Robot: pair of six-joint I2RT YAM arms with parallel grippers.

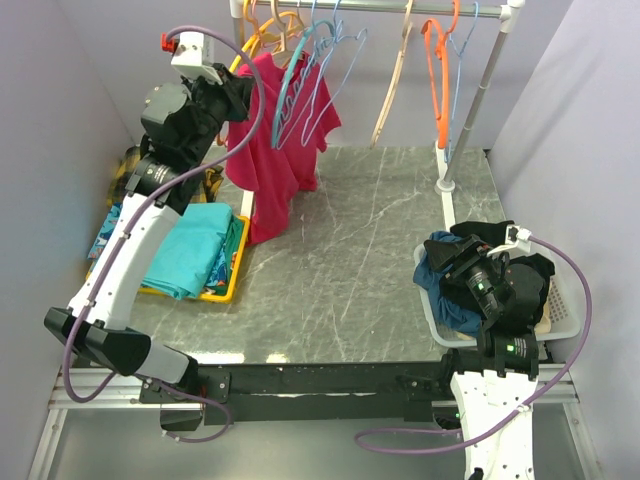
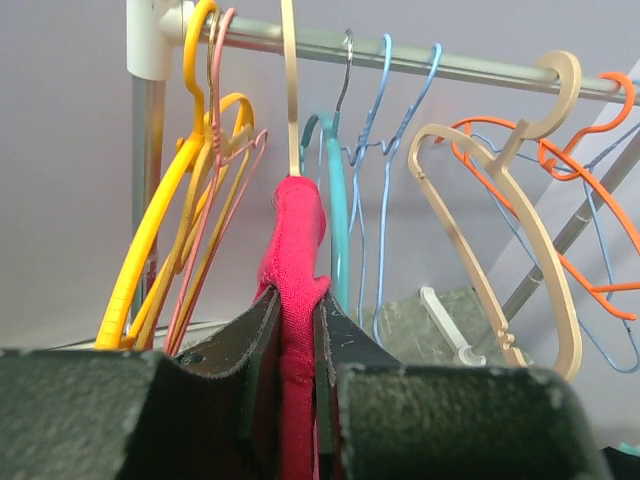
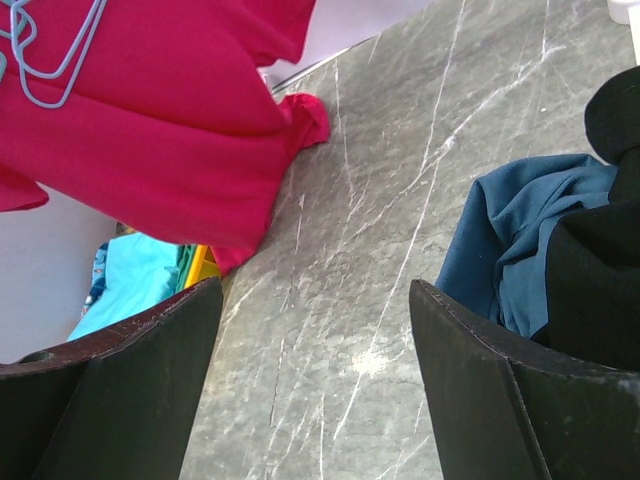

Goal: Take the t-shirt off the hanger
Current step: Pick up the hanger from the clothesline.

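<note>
A crimson t-shirt (image 1: 275,150) hangs on a hanger from the rail (image 1: 400,8) at the back left. In the left wrist view the shirt's shoulder (image 2: 297,250) is pinched between my left fingers, under the hanger's pale hook (image 2: 290,90). My left gripper (image 1: 238,92) is shut on the shirt at its left shoulder, high by the rail (image 2: 430,62). The shirt's hem (image 3: 150,130) shows in the right wrist view. My right gripper (image 1: 452,262) is open and empty, well above the table, over the left side of the white basket.
Several empty hangers hang on the rail: yellow (image 2: 160,220), teal (image 1: 300,75), blue (image 2: 385,150), beige (image 2: 500,210), orange (image 1: 438,75). A yellow tray (image 1: 235,275) holds folded teal clothes at left. A white basket (image 1: 570,320) holds dark and blue clothes (image 3: 520,250) at right. The rack's post (image 1: 470,110) stands back right.
</note>
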